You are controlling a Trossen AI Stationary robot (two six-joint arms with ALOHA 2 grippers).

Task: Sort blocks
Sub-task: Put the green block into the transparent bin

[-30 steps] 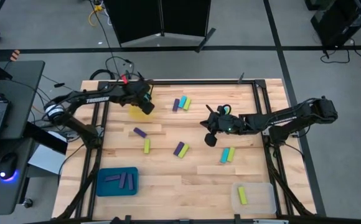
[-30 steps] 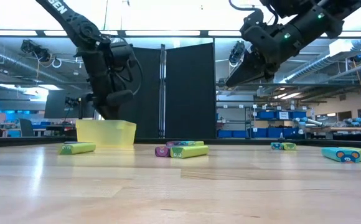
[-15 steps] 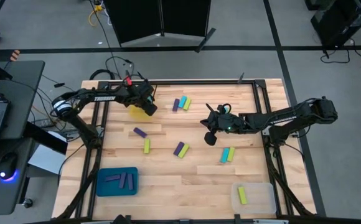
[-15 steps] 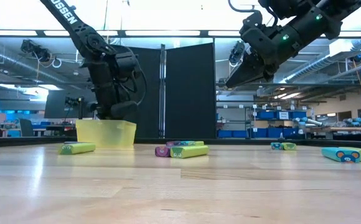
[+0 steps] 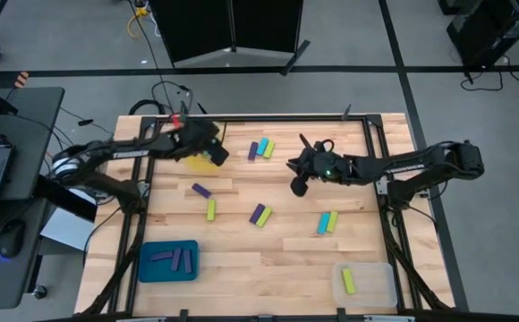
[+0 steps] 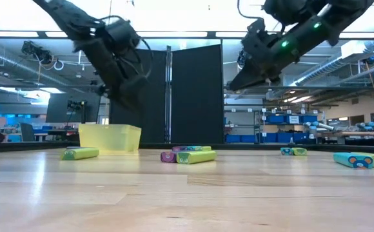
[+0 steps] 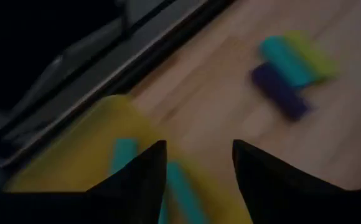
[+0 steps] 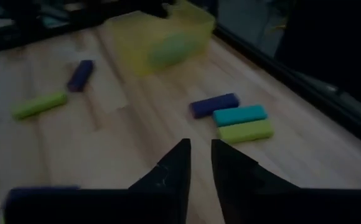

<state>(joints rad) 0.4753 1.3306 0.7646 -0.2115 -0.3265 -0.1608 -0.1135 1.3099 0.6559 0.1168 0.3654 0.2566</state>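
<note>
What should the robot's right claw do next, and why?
Probably drop toward the three blocks side by side near the table's far edge. The right claw hangs above the wood, empty and a little open, and faces them in its wrist view.

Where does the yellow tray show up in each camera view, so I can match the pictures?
High view: the yellow tray sits near the table's far left edge, partly under the left gripper.
Low view: left of centre, standing on the table.
Left wrist view: blurred, behind that arm's fingers, cyan blocks inside.
Right wrist view: far across the table.
Shared landmark: the purple, cyan and green trio of blocks beside it.
</note>
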